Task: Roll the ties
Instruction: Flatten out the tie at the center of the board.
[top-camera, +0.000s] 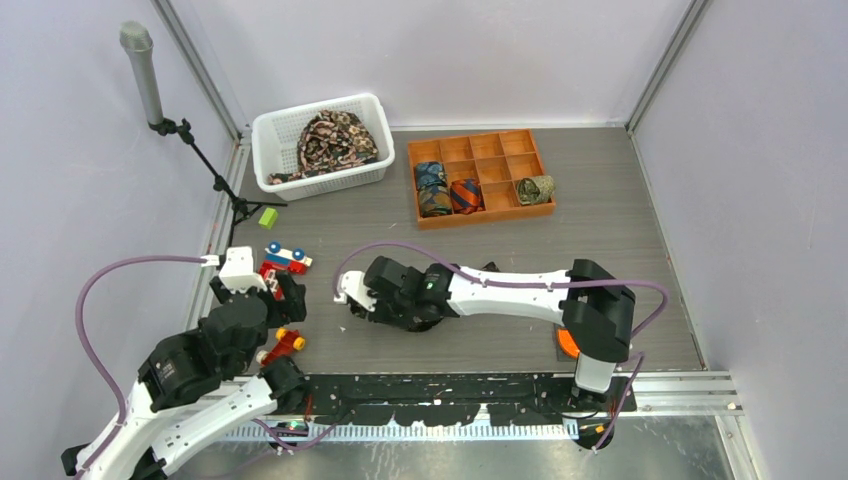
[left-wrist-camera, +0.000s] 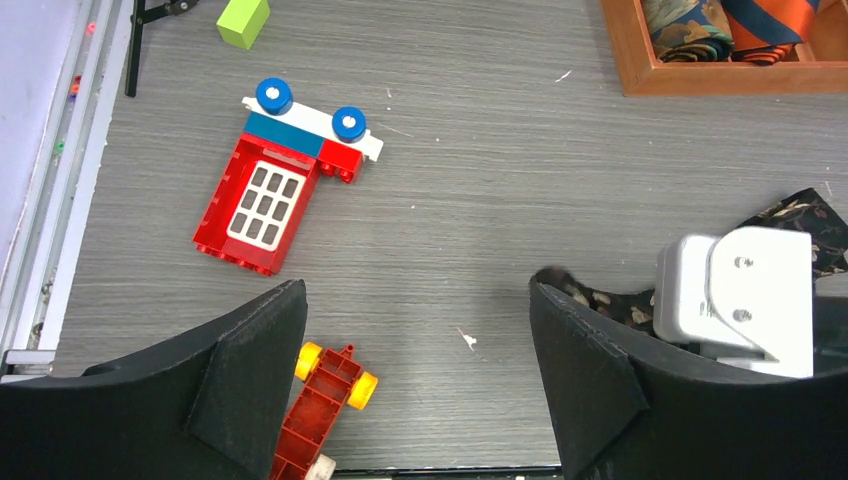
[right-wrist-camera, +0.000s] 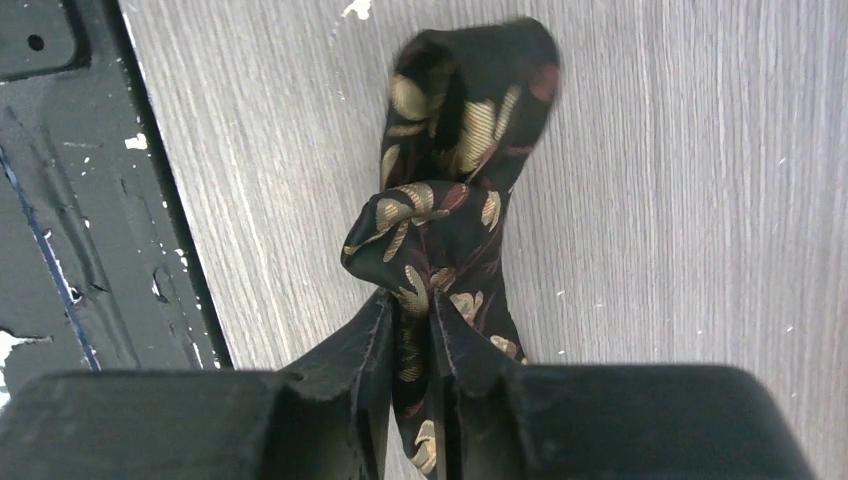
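Two fingers of the right gripper (right-wrist-camera: 410, 315) are pressed together on a black tie (right-wrist-camera: 455, 190) with gold paisley print, and the cloth is pinched in the narrow slit between them. From that grip the tie's long axis runs straight away from the fingers, low over the grey table (right-wrist-camera: 700, 200). It bunches midway and ends in a folded loop at the far end. No pointed tip shows. From above, the right arm covers most of the tie, which lies near the table's front edge.

The left gripper (left-wrist-camera: 420, 340) has its fingers spread wide, holds nothing, and sits above bare table left of the tie. A red toy truck (left-wrist-camera: 270, 190) lies beyond it, and a red wheeled piece (left-wrist-camera: 325, 395) lies beside its left finger.

Well apart at the back, an orange tray (top-camera: 470, 218) holds four rolled ties (top-camera: 465, 195) in separate compartments. To its left, a white basket (top-camera: 310, 108) contains a pile of ties (top-camera: 330, 140).
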